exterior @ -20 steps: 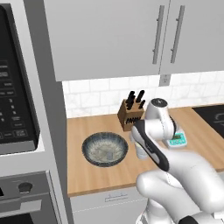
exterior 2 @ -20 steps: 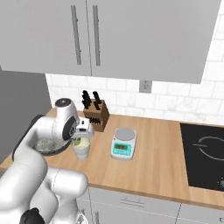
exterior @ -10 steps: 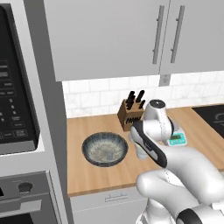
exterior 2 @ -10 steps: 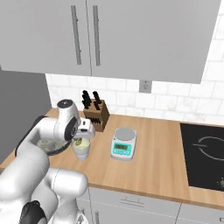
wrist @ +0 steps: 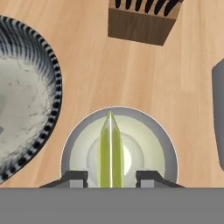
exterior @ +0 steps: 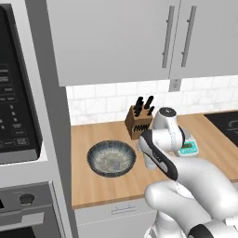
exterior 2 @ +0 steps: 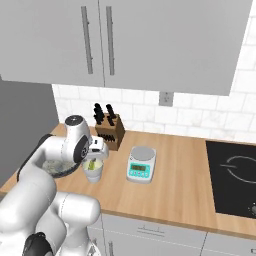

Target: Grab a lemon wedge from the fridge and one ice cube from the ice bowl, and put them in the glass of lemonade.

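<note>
One yellow-green lemon wedge (wrist: 110, 151) stands upright inside the glass of lemonade (wrist: 119, 146) at lower centre. Fingers (wrist: 73, 178) are parted, gripping nothing. Left, the ice bowl (wrist: 26, 96) sits on the counter (wrist: 131, 70).

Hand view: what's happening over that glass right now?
The gripper hangs right above the glass on the wooden counter, with the lemon wedge standing on edge between its jaws, over the pale lemonade. The jaws stand apart on either side of the wedge, so it looks like the moment of release, though whether they touch it cannot be told. The ice bowl sits just beside the glass, and the knife block stands beyond it. The ice step seems yet to come.
</note>
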